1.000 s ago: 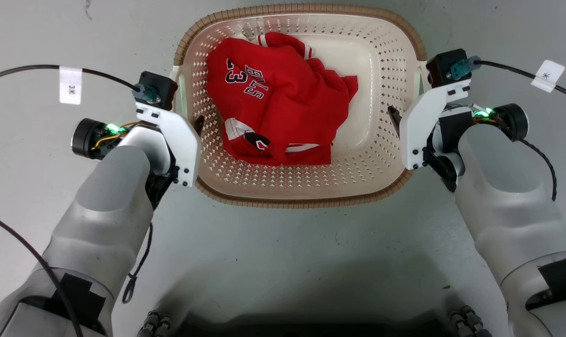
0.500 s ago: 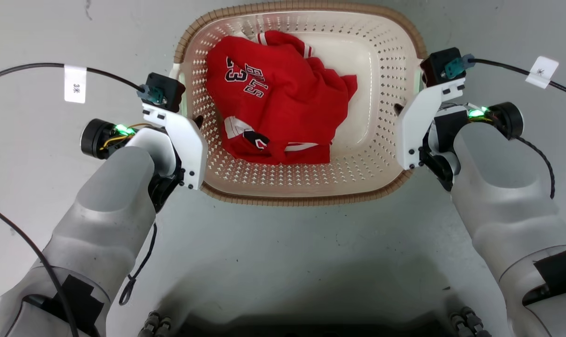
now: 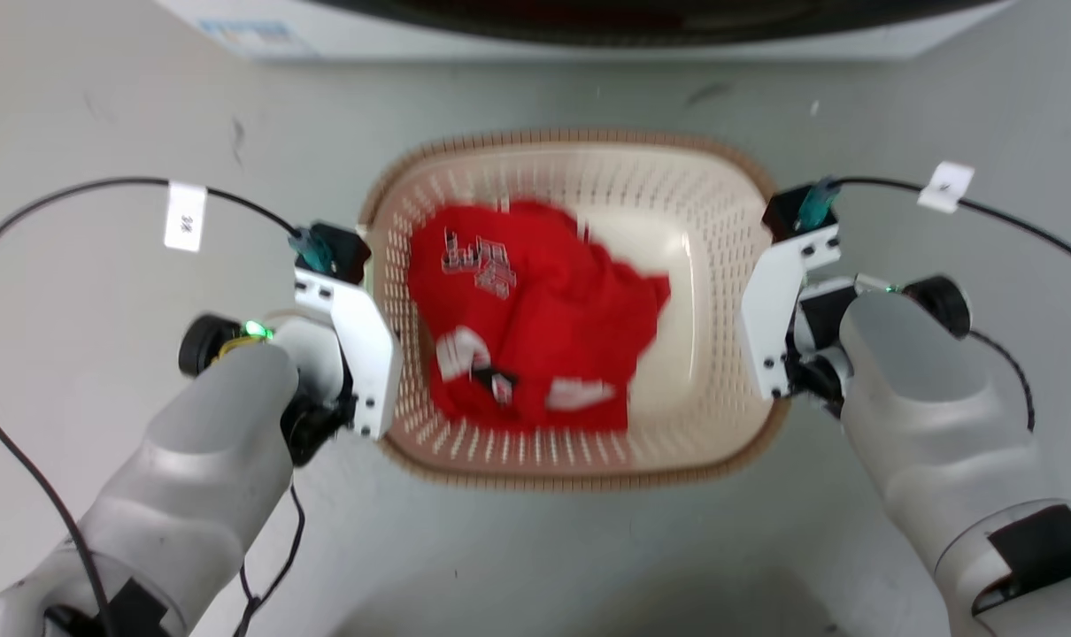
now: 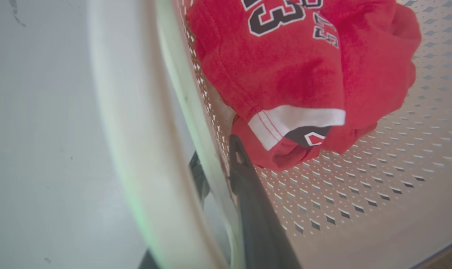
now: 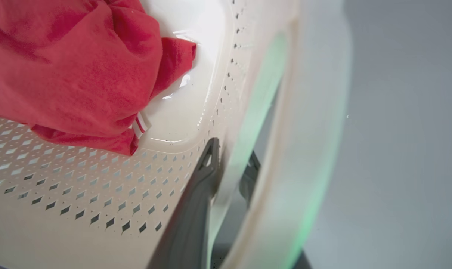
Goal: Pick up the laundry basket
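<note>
The laundry basket point(image 3: 571, 139) is cream with perforated walls and a brown woven rim, and it holds a crumpled red jersey point(image 3: 527, 318). My left gripper point(image 3: 387, 329) clamps its left side. In the left wrist view one finger lies inside the perforated wall point(image 4: 360, 194) and the other outside it, behind the white handle point(image 4: 129, 130), so this gripper point(image 4: 214, 149) is shut on the wall. My right gripper point(image 3: 748, 310) grips the right side the same way point(image 5: 232, 151), by the other handle point(image 5: 308, 130). Part of each finger is hidden by the wall.
The white lower edge of a washing machine point(image 3: 589, 26) runs along the top of the head view. Black cables with white tags point(image 3: 186, 217) point(image 3: 943, 186) arc over the grey floor point(image 3: 535, 548) on both sides of the basket.
Both grippers have closed on the basket's side walls. The head camera has shifted: the basket now sits lower and looks smaller, slightly blurred, and the washing machine's edge has come into view.
</note>
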You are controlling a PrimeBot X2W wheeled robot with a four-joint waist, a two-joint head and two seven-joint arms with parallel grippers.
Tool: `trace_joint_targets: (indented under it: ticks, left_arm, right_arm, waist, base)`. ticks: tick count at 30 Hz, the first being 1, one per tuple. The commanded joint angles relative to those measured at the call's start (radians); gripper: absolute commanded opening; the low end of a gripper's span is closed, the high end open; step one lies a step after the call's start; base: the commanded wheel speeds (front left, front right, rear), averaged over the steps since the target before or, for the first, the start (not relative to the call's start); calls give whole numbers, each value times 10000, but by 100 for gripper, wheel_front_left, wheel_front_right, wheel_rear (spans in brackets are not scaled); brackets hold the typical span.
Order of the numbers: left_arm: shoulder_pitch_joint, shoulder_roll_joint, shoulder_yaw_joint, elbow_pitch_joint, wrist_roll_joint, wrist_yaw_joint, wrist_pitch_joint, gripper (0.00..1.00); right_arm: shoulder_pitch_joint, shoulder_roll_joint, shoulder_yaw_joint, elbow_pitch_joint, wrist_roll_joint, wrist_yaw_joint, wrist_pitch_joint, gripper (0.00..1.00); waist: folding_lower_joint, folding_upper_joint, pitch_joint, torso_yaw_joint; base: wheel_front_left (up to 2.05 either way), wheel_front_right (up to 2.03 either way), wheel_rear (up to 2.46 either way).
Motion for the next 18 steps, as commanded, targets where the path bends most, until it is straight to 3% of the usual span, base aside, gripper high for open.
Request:
trace_joint_targets:
  ticks: [1, 18]
  left_arm:
    - [199, 296, -138, -42, -131, 19, 209, 0]
    - [1387, 1564, -1886, -1364, -2624, 18, 2823, 0]
  right_arm:
    - [209, -194, 113, 93, 60, -20, 248, 0]
    - [1663, -251, 1336, -398, 1953, -20, 4230, 0]
  waist:
    - [0, 0, -914, -36]
    - [0, 0, -4678, -155]
  base:
    - [0, 0, 0]
    - [0, 0, 0]
